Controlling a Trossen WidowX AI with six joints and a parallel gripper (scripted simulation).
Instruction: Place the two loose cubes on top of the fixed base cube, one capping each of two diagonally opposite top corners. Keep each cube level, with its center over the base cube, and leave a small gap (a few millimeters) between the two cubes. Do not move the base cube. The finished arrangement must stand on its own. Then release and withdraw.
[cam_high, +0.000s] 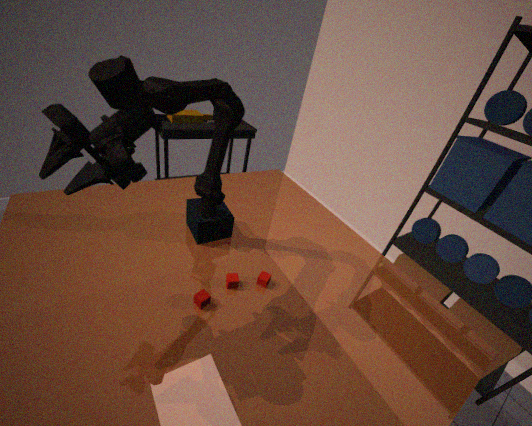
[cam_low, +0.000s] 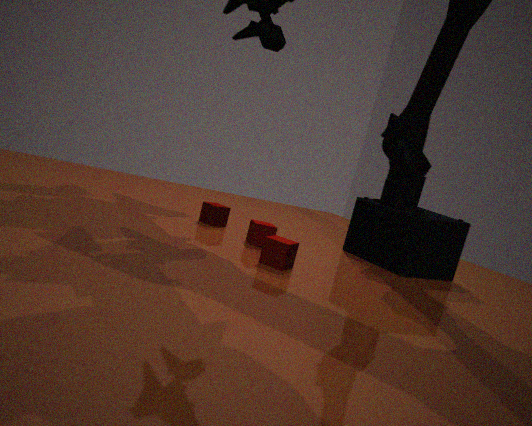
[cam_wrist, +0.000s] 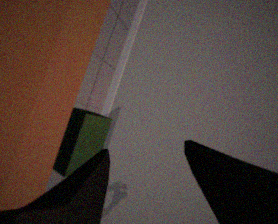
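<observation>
Three red cubes of like look lie apart on the wooden table: one at the left (cam_high: 202, 299) (cam_low: 214, 214), one in the middle (cam_high: 232, 281) (cam_low: 262, 233) and one at the right (cam_high: 264, 279) (cam_low: 279, 253) in the top view. The exterior view shows the last one nearest, partly overlapping the middle one in view. I cannot tell which cube is the fixed base. No cube rests on another. My gripper (cam_high: 54, 184) (cam_low: 230, 24) (cam_wrist: 147, 150) is open and empty, high above the table and well away from the cubes. No cube shows in the wrist view.
The arm's dark base block (cam_high: 210, 222) (cam_low: 405, 240) stands behind the cubes. A white sheet (cam_high: 197, 392) lies at the front. A tall rack (cam_high: 450, 135) stands at the right. A side table (cam_high: 205, 131) bears a yellow thing. A green-sided box (cam_wrist: 90, 142) shows in the wrist view.
</observation>
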